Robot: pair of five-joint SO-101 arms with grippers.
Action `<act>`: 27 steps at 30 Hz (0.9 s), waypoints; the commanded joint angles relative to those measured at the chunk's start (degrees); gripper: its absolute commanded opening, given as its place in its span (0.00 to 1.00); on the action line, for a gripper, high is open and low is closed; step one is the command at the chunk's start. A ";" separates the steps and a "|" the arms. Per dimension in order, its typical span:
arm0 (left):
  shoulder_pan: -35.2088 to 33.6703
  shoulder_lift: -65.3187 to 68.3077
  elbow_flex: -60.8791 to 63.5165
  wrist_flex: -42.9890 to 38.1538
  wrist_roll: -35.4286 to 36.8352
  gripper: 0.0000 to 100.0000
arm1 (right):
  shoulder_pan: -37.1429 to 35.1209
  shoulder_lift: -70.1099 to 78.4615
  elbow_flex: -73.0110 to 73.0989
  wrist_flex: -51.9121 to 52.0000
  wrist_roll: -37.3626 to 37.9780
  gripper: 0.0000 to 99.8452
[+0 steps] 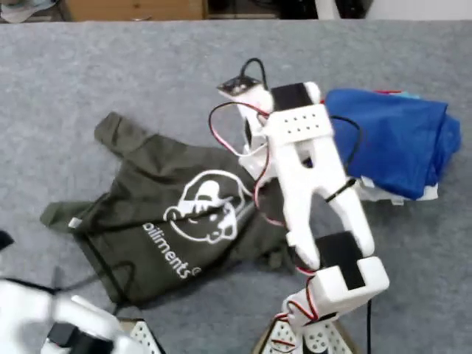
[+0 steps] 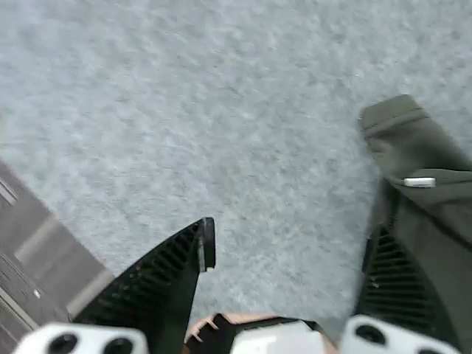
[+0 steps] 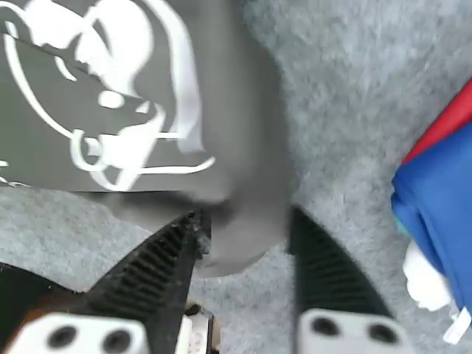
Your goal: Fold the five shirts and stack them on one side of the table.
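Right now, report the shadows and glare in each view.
High view: even light, no glare, a soft shadow on the green shirt under the right arm. Left wrist view: flat light on the table, no hard shadow. Right wrist view: the shirt is darkest around the white print.

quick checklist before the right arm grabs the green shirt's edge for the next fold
1. The right gripper is open: ok.
2. The green shirt has its edge between that gripper's jaws: ok.
3. The left gripper is open: ok.
4. The left gripper touches the sleeve: no.
5. The green shirt lies smooth: not ok, creased and askew.
6. The blue stack lies apart from the green shirt: ok, bare table between.
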 commanded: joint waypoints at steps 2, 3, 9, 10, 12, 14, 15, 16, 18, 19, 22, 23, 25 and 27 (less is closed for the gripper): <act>7.21 23.69 -16.00 5.27 5.80 0.32 | -2.15 -2.59 -5.05 0.79 -1.05 0.27; 8.44 28.35 -17.14 5.27 7.47 0.32 | -2.15 -2.33 -6.02 0.79 -1.05 0.27; 18.20 45.93 -18.90 5.19 13.10 0.31 | -2.33 0.84 -9.36 -3.78 -1.41 0.26; 20.22 47.34 -18.90 5.19 13.71 0.30 | -2.42 1.71 -9.36 -4.92 -2.37 0.26; 23.82 49.98 -18.99 5.10 15.74 0.30 | -2.42 3.74 -8.92 -7.38 -4.84 0.26; 26.81 51.91 -19.08 5.01 18.55 0.30 | -2.51 6.46 -9.27 -8.70 -6.86 0.26; 27.69 52.97 -19.78 5.01 20.22 0.30 | -2.59 7.52 -9.36 -9.14 -7.65 0.26; 28.31 54.11 -20.57 5.01 22.15 0.30 | -2.59 8.48 -9.36 -9.58 -8.18 0.26; 28.31 56.66 -23.38 5.01 26.29 0.30 | -2.68 10.07 -10.15 -9.93 -8.97 0.26; 28.13 58.15 -25.14 5.01 28.04 0.29 | -2.51 10.59 -10.51 -9.85 -9.32 0.26; 27.52 62.90 -30.15 5.01 29.89 0.20 | -2.33 11.65 -10.95 -10.20 -9.32 0.26; 27.43 64.57 -31.38 5.01 29.89 0.15 | -2.33 11.91 -10.95 -10.29 -9.14 0.26; 27.34 68.44 -33.76 5.01 29.89 0.06 | -2.42 12.09 -10.95 -11.34 -9.23 0.26; 27.16 71.96 -35.43 5.01 30.24 0.02 | -2.42 12.09 -10.95 -12.48 -9.23 0.26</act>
